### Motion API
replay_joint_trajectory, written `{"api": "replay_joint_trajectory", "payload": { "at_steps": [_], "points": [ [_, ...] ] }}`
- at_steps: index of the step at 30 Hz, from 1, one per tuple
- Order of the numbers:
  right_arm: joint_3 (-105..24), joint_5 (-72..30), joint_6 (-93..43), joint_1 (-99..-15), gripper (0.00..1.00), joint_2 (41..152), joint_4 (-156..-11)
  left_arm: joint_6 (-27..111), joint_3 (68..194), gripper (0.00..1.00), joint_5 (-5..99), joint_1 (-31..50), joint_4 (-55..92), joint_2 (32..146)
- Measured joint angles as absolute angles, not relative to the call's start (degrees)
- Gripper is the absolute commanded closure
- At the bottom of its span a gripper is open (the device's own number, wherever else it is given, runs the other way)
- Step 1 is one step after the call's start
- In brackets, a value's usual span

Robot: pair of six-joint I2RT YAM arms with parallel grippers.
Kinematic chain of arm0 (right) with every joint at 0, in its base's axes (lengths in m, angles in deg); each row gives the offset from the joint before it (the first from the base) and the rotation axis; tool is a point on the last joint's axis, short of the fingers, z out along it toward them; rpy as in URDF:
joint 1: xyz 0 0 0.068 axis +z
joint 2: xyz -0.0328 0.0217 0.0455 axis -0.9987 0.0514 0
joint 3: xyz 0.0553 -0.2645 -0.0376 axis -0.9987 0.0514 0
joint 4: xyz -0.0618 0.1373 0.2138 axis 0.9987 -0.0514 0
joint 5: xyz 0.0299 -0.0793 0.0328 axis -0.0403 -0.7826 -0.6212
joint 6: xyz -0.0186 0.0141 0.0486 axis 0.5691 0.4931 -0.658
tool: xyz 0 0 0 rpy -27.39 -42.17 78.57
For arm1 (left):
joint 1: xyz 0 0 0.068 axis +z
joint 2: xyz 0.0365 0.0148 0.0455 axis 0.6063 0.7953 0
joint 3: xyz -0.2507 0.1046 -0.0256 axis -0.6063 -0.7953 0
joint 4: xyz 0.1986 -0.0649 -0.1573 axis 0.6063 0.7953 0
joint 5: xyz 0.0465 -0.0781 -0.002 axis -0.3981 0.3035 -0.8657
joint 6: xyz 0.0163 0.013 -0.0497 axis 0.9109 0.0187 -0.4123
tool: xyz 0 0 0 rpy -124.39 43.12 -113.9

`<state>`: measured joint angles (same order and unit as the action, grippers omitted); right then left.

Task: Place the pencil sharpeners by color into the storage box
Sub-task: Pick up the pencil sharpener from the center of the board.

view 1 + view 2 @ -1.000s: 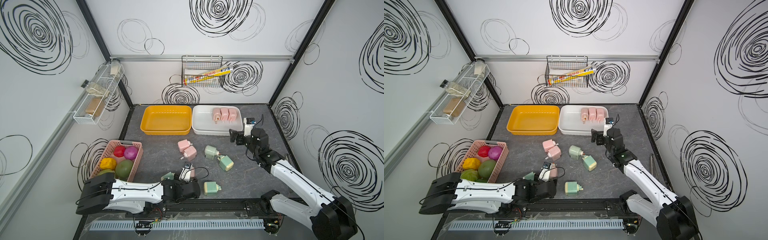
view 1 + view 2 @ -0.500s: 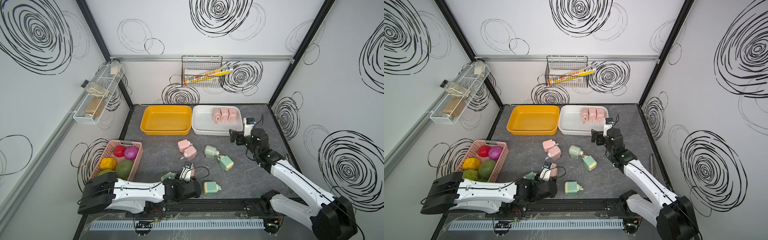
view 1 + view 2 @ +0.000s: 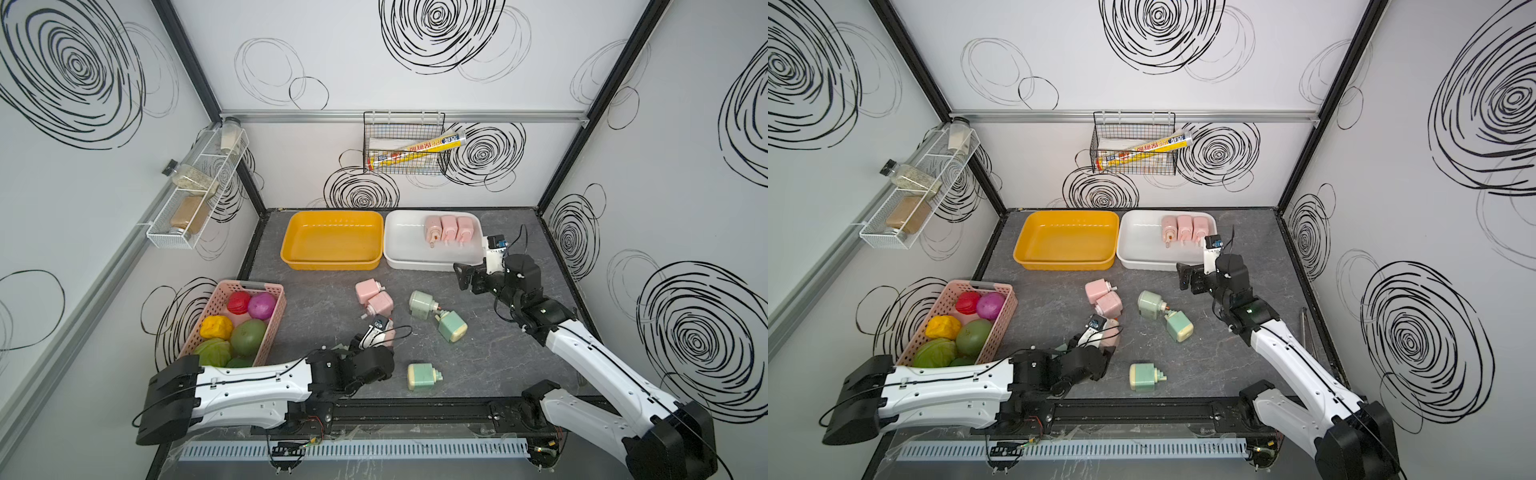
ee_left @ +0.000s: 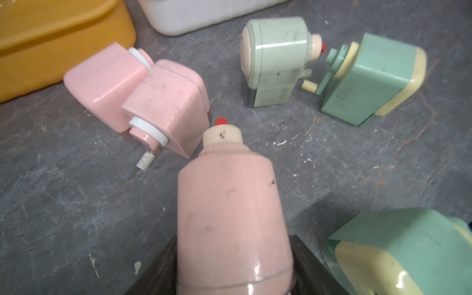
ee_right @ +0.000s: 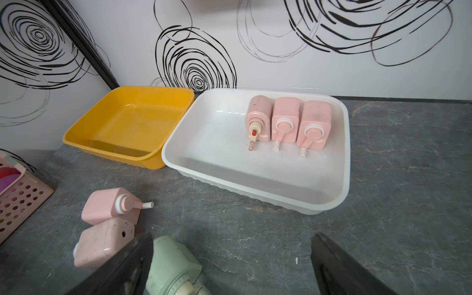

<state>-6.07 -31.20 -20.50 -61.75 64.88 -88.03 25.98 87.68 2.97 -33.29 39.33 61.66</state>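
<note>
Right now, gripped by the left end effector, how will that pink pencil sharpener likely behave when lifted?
The pink pencil sharpener looks like rigid plastic, so it should hold its shape in the left end effector. Its glossy rounded sides might slip or twist in the grip. Its protruding cream nozzle is probably the fragile part.

Robot test booth, swirl-printed wall panels (image 3: 415,137)

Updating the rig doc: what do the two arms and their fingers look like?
Both arms match: the left arm and right arm have glossy white links, black joint housings and black bases, with a thin black cable along each. Each wrist carries a small white camera module with a blue board. Fingers are flat, dark and wedge-shaped.
</note>
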Motion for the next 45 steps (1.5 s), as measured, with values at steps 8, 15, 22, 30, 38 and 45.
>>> {"api": "replay_joint_trajectory", "payload": {
  "at_steps": [8, 15, 22, 30, 38, 45],
  "points": [
    [-8.2, -21.5, -16.5, -61.2, 0.00, 61.7, -93.6, 40.5, 88.4, 1.00, 8.9, -27.8, 34.0, 56.9],
    [-11.8, -18.7, -12.7, -61.0, 0.00, 63.6, -97.2, 56.1, 90.1, 1.00, 22.5, -23.8, 23.2, 59.8],
    [-17.2, -17.6, -6.8, -59.5, 0.00, 64.8, -103.3, 73.0, 99.6, 1.00, 42.5, -14.3, 27.4, 67.3],
    [-17.2, -8.2, 5.1, -53.0, 0.00, 60.5, -109.1, 88.4, 107.0, 1.00, 53.8, -10.1, 38.5, 69.7],
    [-16.1, -3.0, 15.1, -45.6, 0.02, 60.1, -113.0, 94.4, 107.0, 1.00, 63.0, -7.6, 42.9, 63.9],
    [-17.0, -2.1, 20.5, -43.5, 0.04, 63.7, -115.2, 95.1, 108.4, 1.00, 67.9, -7.6, 45.6, 65.4]
  ]
}}
